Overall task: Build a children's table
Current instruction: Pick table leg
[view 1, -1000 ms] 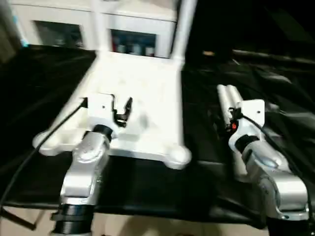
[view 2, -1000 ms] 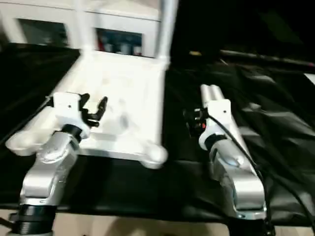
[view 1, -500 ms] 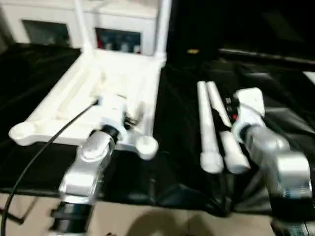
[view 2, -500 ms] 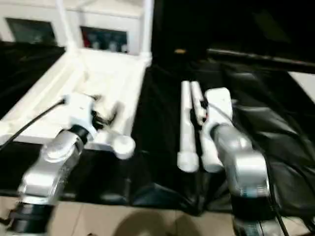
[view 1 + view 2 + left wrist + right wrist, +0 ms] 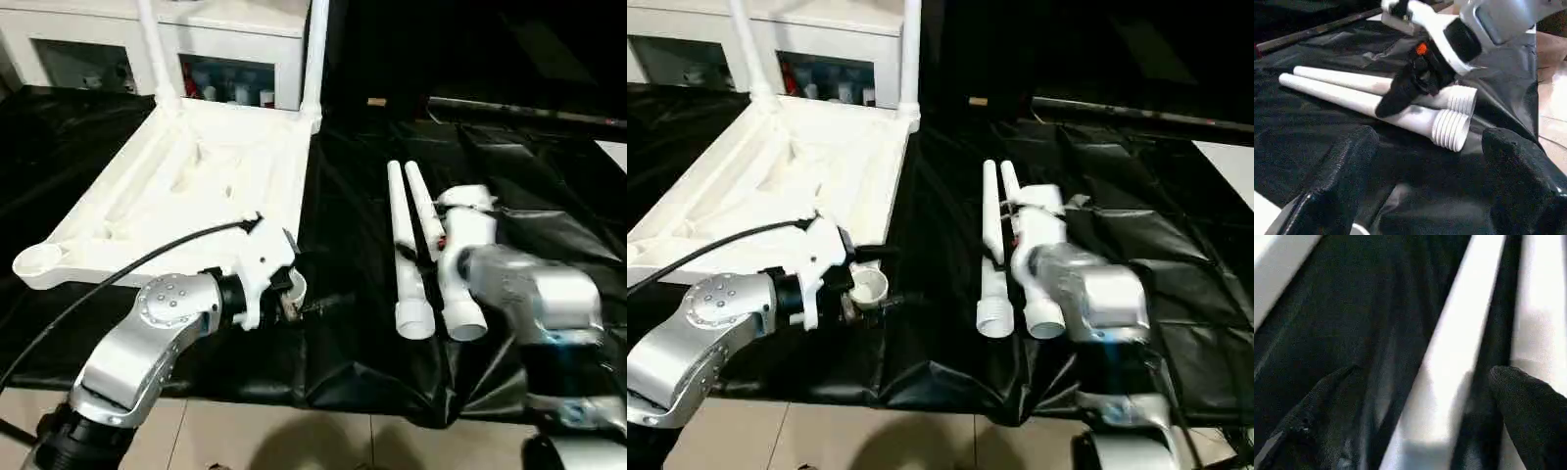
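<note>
The children's table top (image 5: pixel 206 166) lies upside down on the black cloth, ribbed side up, with two legs (image 5: pixel 313 54) standing in its far corner sockets. My left gripper (image 5: pixel 299 279) is open at the near right corner socket (image 5: pixel 867 287), its fingers (image 5: pixel 1347 171) spread wide. Two loose white legs (image 5: pixel 404 255) lie side by side to the right. My right gripper (image 5: pixel 431 245) is low over them and open. Its fingers (image 5: pixel 1533 411) straddle one leg (image 5: pixel 1449 367).
A white cabinet with glass doors (image 5: pixel 235 73) stands behind the black-draped work table (image 5: pixel 549 157). The table's front edge (image 5: pixel 323 392) is close, with pale floor below it. A black cable (image 5: pixel 98 284) arcs from my left wrist across the table top's near edge.
The head camera has shifted and tilted down. My left gripper has moved from over the middle of the table top to its near right corner socket. My right gripper stays over the loose legs.
</note>
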Motion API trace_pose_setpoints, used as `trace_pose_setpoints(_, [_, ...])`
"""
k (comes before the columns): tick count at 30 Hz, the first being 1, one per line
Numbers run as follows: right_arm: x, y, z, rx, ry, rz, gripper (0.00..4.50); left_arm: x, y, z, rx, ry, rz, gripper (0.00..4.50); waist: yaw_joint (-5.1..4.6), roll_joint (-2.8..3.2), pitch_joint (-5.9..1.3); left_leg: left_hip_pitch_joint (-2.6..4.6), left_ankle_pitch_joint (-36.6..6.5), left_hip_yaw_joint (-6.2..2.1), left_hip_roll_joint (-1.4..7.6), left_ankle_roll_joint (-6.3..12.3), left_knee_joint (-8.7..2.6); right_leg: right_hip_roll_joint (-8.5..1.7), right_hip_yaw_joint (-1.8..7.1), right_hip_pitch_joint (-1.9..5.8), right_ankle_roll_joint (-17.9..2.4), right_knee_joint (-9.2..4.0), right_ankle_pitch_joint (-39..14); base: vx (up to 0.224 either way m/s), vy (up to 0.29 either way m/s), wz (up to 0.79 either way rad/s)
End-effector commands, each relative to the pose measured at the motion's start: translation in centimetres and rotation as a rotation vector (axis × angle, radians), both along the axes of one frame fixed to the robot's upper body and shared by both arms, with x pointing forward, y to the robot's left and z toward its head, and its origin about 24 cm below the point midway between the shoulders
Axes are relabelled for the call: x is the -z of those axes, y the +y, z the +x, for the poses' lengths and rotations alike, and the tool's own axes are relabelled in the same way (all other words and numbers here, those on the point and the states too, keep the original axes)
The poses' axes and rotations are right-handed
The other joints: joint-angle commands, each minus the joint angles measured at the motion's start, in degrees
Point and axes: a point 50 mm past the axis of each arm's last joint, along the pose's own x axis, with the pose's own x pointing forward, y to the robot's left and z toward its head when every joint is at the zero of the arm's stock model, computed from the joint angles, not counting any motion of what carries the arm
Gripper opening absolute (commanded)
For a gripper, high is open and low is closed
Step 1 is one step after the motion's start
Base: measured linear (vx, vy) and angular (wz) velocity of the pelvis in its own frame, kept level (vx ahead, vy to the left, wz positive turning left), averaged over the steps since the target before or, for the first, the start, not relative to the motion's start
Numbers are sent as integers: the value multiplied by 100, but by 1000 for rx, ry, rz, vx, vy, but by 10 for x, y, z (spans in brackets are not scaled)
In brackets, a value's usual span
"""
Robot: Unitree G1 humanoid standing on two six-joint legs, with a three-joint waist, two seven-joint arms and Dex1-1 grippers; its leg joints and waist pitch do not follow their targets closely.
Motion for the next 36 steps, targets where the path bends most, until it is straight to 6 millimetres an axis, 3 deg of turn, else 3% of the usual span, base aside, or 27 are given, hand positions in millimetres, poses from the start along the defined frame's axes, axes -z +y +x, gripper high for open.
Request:
trace_pose_setpoints(1, [5, 3, 0, -14, 66, 7, 444, -5, -5, -3, 37, -7, 0, 396, 27, 26, -308, 33, -653, 13, 186, -206, -418, -336, 266, 307, -985, -452, -668, 0, 0, 0])
trace_pose_setpoints(10, [15, 1, 3, 29, 146, -3, 444, -4, -3, -4, 32, 12, 14, 396, 44, 1, -288, 48, -780, 33, 201, -290, -427, -344, 271, 291, -856, -479, -997, 0, 0, 0])
trace_pose_setpoints(15, [23, 1, 3, 43, 178, 31, 399, -3, -4, -3, 34, 23, 19, 396, 50, 6, -298, 54, -722, 46, 209, -297, -425, -340, 266, 287, -858, -465, -901, 0, 0, 0])
trace_pose_setpoints(22, [25, 4, 4, 50, 190, 43, 341, -4, -4, -1, 17, 21, 26, 396, 61, -6, -292, 75, -911, 69, 220, -362, -430, -342, 266, 260, -778, -495, -1220, 0, 0, 0])
trace_pose_setpoints(30, [23, 2, 9, 83, 161, 76, 275, -4, 2, 0, 3, 28, 33, 396, 95, 0, -304, 78, -786, 78, 219, -372, -430, -334, 265, 264, -793, -466, -971, 0, 0, 0])
trace_pose_setpoints(36, [17, -4, 9, 127, 111, 164, 219, -6, 6, 11, -95, 65, -3, 442, 135, 5, -302, 82, -755, 91, 217, -377, -433, -325, 269, 272, -809, -461, -827, 0, 0, 0])
